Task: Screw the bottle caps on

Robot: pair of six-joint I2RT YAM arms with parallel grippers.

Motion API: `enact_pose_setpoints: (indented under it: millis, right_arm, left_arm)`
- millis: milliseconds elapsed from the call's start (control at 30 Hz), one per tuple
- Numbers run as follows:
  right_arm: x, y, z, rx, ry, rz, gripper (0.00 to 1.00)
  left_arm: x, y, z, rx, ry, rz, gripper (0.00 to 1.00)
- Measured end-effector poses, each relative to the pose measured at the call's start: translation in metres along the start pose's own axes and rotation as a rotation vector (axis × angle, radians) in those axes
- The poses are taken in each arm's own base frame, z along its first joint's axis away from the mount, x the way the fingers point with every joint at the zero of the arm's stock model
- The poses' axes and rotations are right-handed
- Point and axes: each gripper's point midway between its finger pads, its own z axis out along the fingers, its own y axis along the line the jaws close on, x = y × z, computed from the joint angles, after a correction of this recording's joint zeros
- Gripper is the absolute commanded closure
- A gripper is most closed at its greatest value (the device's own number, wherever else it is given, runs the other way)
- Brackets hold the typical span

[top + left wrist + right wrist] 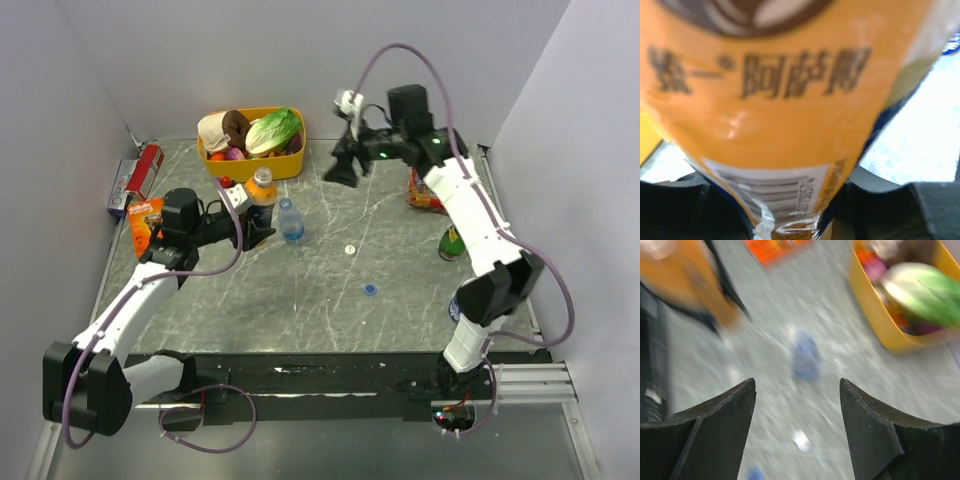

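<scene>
**Orange bottle clamped, both caps loose on the table**

The left claw [254,228] is closed on the lower body of the orange bottle [262,190], which is held up off the table, left of centre in the overhead view. In the left wrist view its label fills the frame above the fingers. The water bottle [290,221] stands free just to its right. The white cap [350,249] lies near the middle of the table. The blue cap [370,290] lies below and right of it, and both are apart from the bottles. The right claw [345,170] hangs high at upper centre, its jaws well apart with nothing between them, and its own view is blurred.

Several things could go wrong from here:
- **Pickup:** the caps are tiny and lie flat, so an off-centre pinch could flick one away across the smooth surface.
- **Wrong cap:** a cap taken to the bottle it does not fit would probably not thread.
- **Tilted cap:** a cap lowered at a tilt is likely to cross-thread.
- **Low grip:** the hold sits low on the orange bottle, so twisting at the neck may spin or lean it in the jaws.
- **Neighbouring bottle:** the water bottle stands so close that a sideways nudge from either arm could topple it
</scene>
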Motion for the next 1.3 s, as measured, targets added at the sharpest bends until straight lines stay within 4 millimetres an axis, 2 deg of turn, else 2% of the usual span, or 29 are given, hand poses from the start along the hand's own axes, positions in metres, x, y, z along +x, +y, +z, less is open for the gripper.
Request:
enact_pose_setpoints:
  millis: [67,167,267,367,467,567,633,933,1067,1300]
  right_arm:
    - [0.032,-0.008,-0.019,0.049,0.085,-0.085,0.33]
    - [0.082,0.004,-0.022,0.006,0.224,-0.177,0.36]
    - [0.134,0.006,-0.009,-0.083,0.358,-0.234,0.35]
    - [0.185,-0.005,0.009,-0.156,0.457,-0.264,0.31]
    - [0.233,-0.007,0.02,-0.221,0.538,-0.282,0.27]
    - [0.263,-0.006,0.025,-0.259,0.588,-0.315,0.26]
    - [0.274,-0.008,0.027,-0.268,0.602,-0.359,0.27]
    - [0.291,-0.02,0.042,-0.286,0.622,-0.488,0.32]
    - [0.308,-0.016,0.049,-0.329,0.646,-0.492,0.32]
    - [0.314,-0.01,0.05,-0.361,0.655,-0.503,0.36]
  left_arm:
    - [-0.004,0.001,-0.006,-0.034,-0.007,0.018,0.99]
    - [-0.003,-0.001,-0.015,-0.082,-0.011,0.021,0.99]
    - [0.003,-0.001,-0.022,-0.13,-0.007,-0.004,0.99]
    - [0.006,0.001,-0.027,-0.175,-0.002,-0.038,0.99]
    - [0.008,0.003,-0.03,-0.206,0.006,-0.068,0.99]
    - [0.008,0.004,-0.033,-0.229,0.008,-0.083,0.99]
    - [0.009,0.004,-0.035,-0.238,0.012,-0.086,0.99]
    - [0.017,0.006,-0.036,-0.26,0.041,-0.107,0.99]
    - [0.022,0.007,-0.035,-0.26,0.055,-0.125,0.99]
    - [0.03,0.007,-0.034,-0.263,0.076,-0.154,0.99]
